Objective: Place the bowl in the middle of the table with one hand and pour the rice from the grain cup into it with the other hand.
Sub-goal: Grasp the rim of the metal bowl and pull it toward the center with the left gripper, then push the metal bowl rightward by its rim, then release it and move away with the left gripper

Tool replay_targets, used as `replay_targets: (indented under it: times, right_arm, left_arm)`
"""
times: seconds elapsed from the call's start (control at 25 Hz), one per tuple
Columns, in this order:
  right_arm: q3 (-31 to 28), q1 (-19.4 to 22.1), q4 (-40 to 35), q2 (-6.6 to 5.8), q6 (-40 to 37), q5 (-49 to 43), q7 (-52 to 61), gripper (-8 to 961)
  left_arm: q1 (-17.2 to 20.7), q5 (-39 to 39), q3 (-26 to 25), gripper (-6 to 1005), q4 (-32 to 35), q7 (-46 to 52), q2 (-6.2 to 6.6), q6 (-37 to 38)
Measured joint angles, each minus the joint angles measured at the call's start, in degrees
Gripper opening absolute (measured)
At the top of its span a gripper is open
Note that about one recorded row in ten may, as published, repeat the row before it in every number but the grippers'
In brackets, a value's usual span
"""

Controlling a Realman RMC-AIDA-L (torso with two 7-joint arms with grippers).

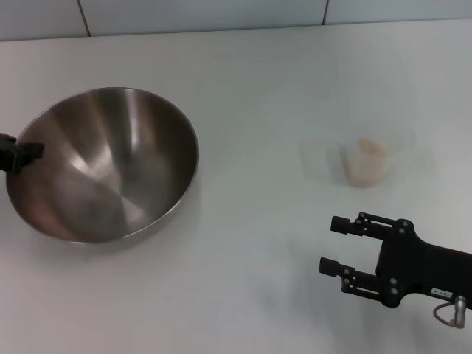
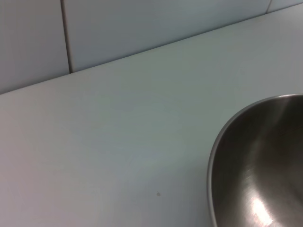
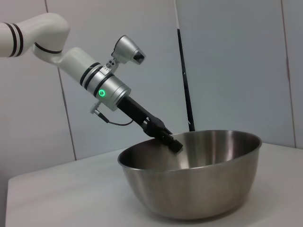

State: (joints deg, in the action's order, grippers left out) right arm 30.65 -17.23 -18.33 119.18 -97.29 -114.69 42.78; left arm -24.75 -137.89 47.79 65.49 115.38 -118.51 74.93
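Closing on the bowl's (image 1: pixel 103 164) rim, left gripper (image 1: pixel 18 153) is left of the table's (image 1: pixel 251 88) middle, while right gripper (image 1: pixel 341 245) waits open near the untipped grain cup (image 1: pixel 366 162) of rice (image 1: pixel 371 147).

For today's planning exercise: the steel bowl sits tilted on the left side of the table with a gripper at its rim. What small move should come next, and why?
Probably the left gripper, once clamped on the bowl's rim, should slide it right toward the middle of the table. The bowl sits well left and tilted, while the cup of rice stands untouched and the right gripper waits open near it.
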Motion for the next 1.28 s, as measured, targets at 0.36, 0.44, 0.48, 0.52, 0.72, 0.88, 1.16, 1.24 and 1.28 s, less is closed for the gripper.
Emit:
replay_targets:
  times: [0.36,0.44,0.48,0.52,0.72,0.88,1.16,1.24,1.28]
  right_arm:
    - [-0.1,0.0,-0.1,0.0,0.0,0.0,0.4,652]
    - [-0.2,-0.1,-0.1,0.0,0.0,0.0,0.5,652]
    - [-0.1,-0.1,-0.1,0.0,0.0,0.0,0.5,652]
    - [-0.1,-0.1,-0.1,0.0,0.0,0.0,0.5,652]
    - [-0.1,-0.2,-0.1,0.0,0.1,0.0,0.5,652]
    - [-0.1,-0.2,-0.1,0.0,0.1,0.0,0.5,652]
    - [-0.1,-0.2,0.0,0.0,0.2,0.0,0.3,653]
    - [-0.1,-0.2,0.1,0.0,0.2,0.0,0.2,653]
    - [-0.1,-0.2,0.1,0.0,0.3,0.0,0.2,653]
  left_arm:
    - [-0.7,0.0,-0.3,94,0.8,0.7,0.11,0.8]
    - [-1.1,0.0,-0.3,67,0.9,0.9,0.14,1.0]
    - [-1.2,0.0,-0.4,67,0.9,1.0,0.16,1.2]
    - [-1.4,0.0,-0.4,66,0.9,1.2,0.18,1.2]
    - [-2.3,0.0,-0.5,57,0.9,2.2,0.32,2.1]
    - [-4.0,0.0,-1.3,44,0.9,3.2,0.32,3.3]
    - [-8.1,-0.1,-1.9,36,0.9,5.0,0.26,5.2]
    - [-10.2,0.0,-1.6,39,0.2,5.2,0.06,5.7]
    - [-11.4,0.3,-1.5,40,-0.6,5.3,-0.05,5.9]
